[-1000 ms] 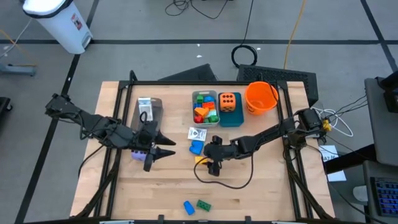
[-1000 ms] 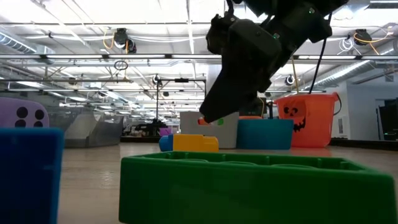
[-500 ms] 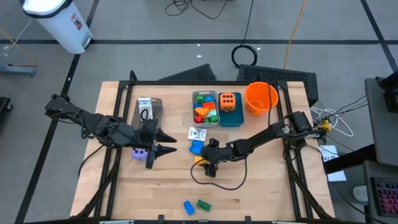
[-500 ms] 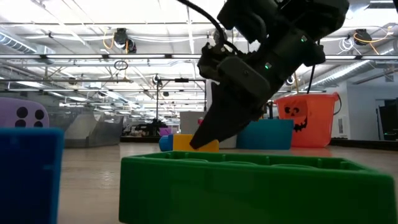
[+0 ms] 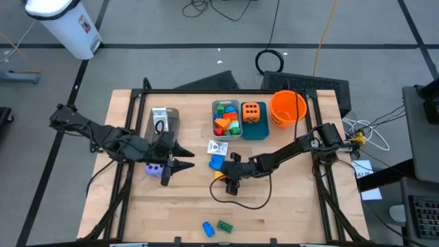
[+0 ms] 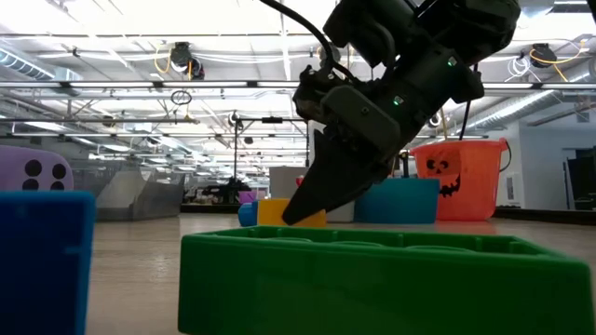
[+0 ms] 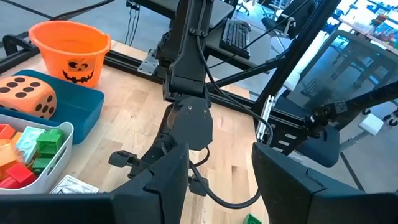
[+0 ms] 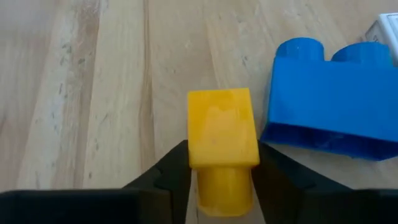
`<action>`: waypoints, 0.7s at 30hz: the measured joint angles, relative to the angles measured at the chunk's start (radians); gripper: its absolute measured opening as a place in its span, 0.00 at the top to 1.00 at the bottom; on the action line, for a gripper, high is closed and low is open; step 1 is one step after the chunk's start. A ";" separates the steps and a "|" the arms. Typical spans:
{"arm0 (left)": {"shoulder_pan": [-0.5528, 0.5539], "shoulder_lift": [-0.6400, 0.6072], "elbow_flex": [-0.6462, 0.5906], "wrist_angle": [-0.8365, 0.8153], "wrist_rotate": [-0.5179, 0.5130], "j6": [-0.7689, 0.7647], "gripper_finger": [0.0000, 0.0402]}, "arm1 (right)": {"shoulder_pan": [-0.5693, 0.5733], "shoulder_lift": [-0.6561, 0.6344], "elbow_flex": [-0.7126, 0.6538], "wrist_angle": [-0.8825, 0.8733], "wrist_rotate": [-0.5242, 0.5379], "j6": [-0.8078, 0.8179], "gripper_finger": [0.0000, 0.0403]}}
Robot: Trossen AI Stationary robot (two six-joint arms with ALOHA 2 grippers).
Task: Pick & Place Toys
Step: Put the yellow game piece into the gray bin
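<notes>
My right gripper (image 8: 219, 180) is down at the centre of the overhead frame, its two dark fingers closed against the sides of a small yellow plastic brick (image 8: 222, 144) that sits on the pale wooden table (image 5: 295, 206). In my wrist view the brick fills the gap between my fingers, flat face up and stud end toward the camera, so I judge the grip is square and the brick is ready to lift. I came in low and slanted, as the table-level view shows at its centre, because a blue two-stud plastic brick (image 8: 333, 102) lies just beside the yellow one and a narrow approach keeps me off it.

My left gripper (image 5: 180, 163) hangs over the table at centre-left of the overhead frame, fingers parted and empty, close to a purple black-dotted die (image 5: 155, 169); I take it to be waiting clear of my working arm.

The likely goal is the grey rectangular bin (image 5: 226, 118) of mixed bricks, above centre, next to the teal bin (image 5: 254, 129) holding an orange black-dotted die (image 5: 252, 112). A white printed packet (image 5: 217, 147) lies between the bins and me. Two more loose bricks, blue (image 5: 207, 228) and green (image 5: 225, 225), sit at the lower centre.
</notes>
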 joint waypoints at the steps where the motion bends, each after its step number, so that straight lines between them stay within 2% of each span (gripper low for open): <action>1: 0.000 0.000 0.000 0.000 -0.001 0.000 0.54 | 0.000 0.000 0.000 0.002 -0.015 -0.001 0.68; 6: 0.000 0.000 0.000 0.000 -0.004 0.000 0.54 | 0.000 -0.030 0.000 -0.010 -0.119 0.015 0.68; 9: 0.000 0.000 0.000 -0.003 -0.004 0.004 0.54 | 0.004 -0.092 0.000 -0.026 -0.121 0.024 0.68; 15: 0.001 0.000 0.000 -0.006 -0.018 0.028 0.54 | -0.010 -0.279 0.000 -0.067 -0.036 -0.030 0.67; 21: 0.016 0.000 0.000 -0.005 -0.059 0.064 0.54 | -0.096 -0.463 0.001 -0.168 0.056 -0.087 0.67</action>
